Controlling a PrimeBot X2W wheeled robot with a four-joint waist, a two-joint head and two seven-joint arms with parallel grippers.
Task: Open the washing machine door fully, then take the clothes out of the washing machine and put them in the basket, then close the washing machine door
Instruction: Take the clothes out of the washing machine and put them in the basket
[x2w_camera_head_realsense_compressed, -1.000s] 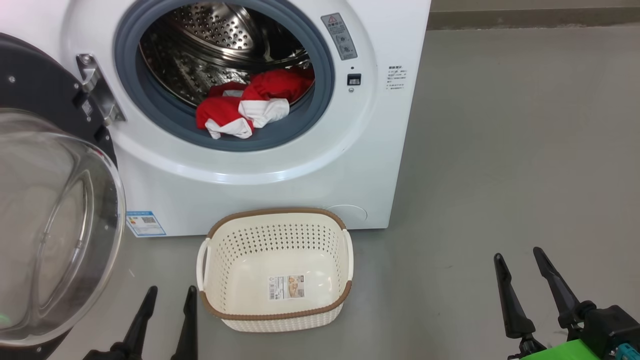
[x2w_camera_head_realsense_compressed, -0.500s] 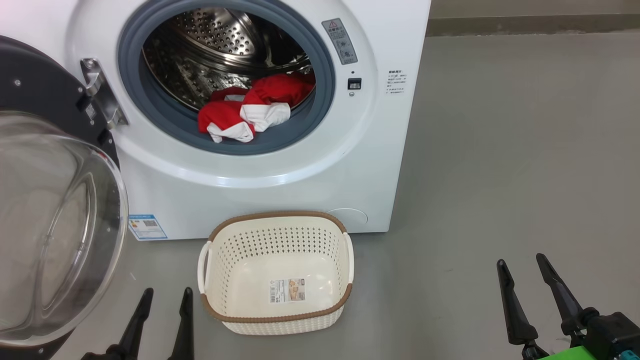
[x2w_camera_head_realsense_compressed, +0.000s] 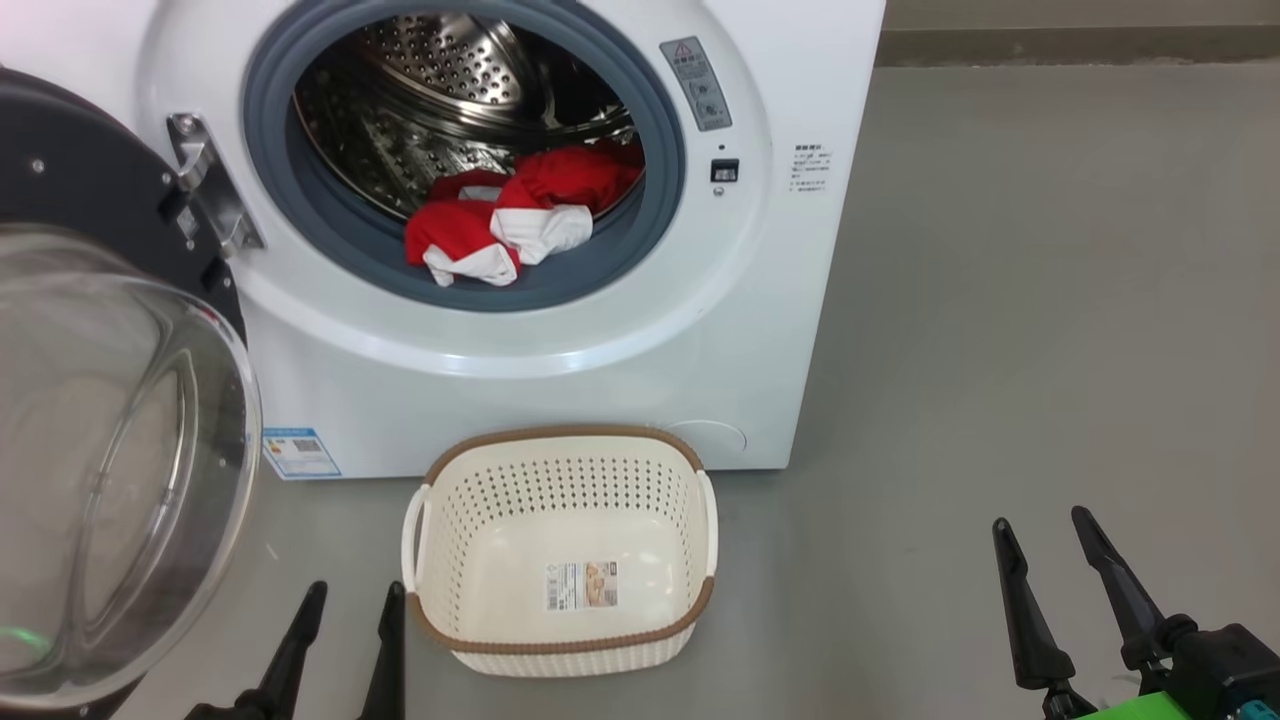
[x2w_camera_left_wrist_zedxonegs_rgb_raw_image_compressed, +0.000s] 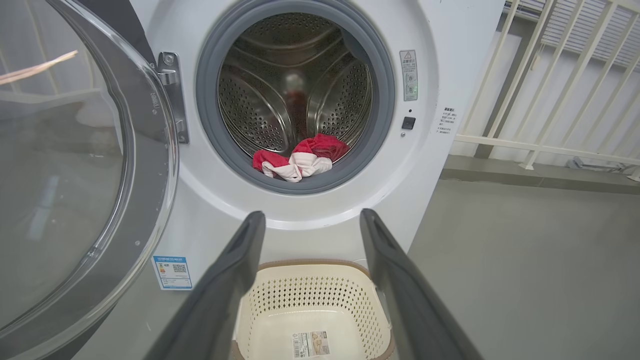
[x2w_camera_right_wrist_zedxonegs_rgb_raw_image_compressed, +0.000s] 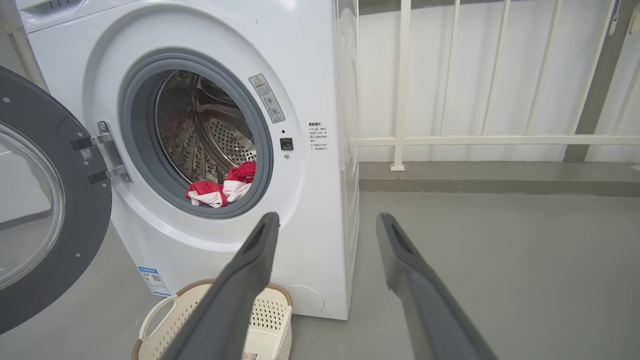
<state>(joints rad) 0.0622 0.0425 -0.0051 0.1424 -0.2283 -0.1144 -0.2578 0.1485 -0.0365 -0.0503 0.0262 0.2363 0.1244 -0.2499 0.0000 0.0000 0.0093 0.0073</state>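
On my head feed the left gripper (x2w_camera_head_realsense_compressed: 357, 590) is two long, slim black fingers (x2w_camera_head_realsense_compressed: 287, 650) that taper to blunt tips. The right gripper (x2w_camera_head_realsense_compressed: 1040, 518) has the same pair, each pinned on a small knuckle to a chunky black housing (x2w_camera_head_realsense_compressed: 1215, 660), with a bright green panel (x2w_camera_head_realsense_compressed: 1140, 708) beneath and a teal connector (x2w_camera_head_realsense_compressed: 1262, 710) at the corner. On the wrist feeds the fingers look matte dark grey, each with a shallow slot sunk into its inner face near the tip.

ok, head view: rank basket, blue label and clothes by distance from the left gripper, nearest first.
1. basket: on the floor, right beside the left gripper, on its right.
2. blue label: ahead, low on the front of the washing machine.
3. clothes: farthest, up in the machine's round opening.
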